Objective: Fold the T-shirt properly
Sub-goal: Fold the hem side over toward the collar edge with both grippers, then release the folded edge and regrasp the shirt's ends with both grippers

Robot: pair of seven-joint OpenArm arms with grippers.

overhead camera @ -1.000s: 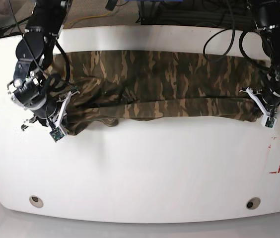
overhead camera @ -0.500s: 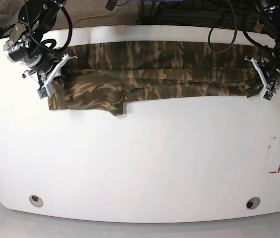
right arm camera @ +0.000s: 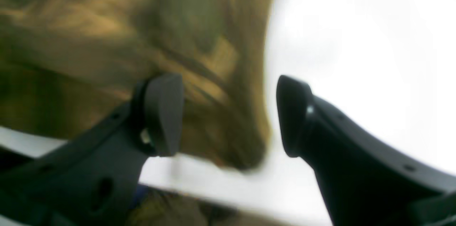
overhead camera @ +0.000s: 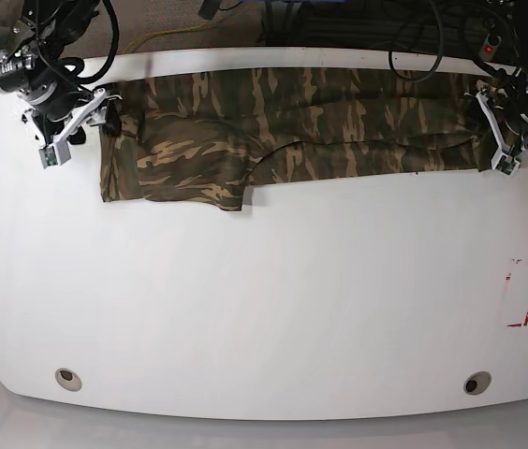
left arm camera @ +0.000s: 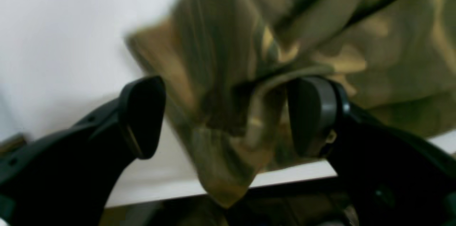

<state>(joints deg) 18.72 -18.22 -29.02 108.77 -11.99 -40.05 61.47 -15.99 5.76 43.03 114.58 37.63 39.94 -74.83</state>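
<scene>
T-shirt [overhead camera: 292, 131] folded along table's [overhead camera: 264, 309] far edge, between wide-open left pincer [overhead camera: 506, 140] and right pincer [overhead camera: 81, 126].

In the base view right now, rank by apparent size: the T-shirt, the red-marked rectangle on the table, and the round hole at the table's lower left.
1. T-shirt, by far the largest, stretched across the table's far side.
2. Red-marked rectangle.
3. Round hole, smallest.

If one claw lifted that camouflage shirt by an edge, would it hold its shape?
Probably not. The T-shirt lies creased and layered on the table, so it would likely sag. A corner droops between the left gripper jaws, suggesting soft, light cloth.
</scene>
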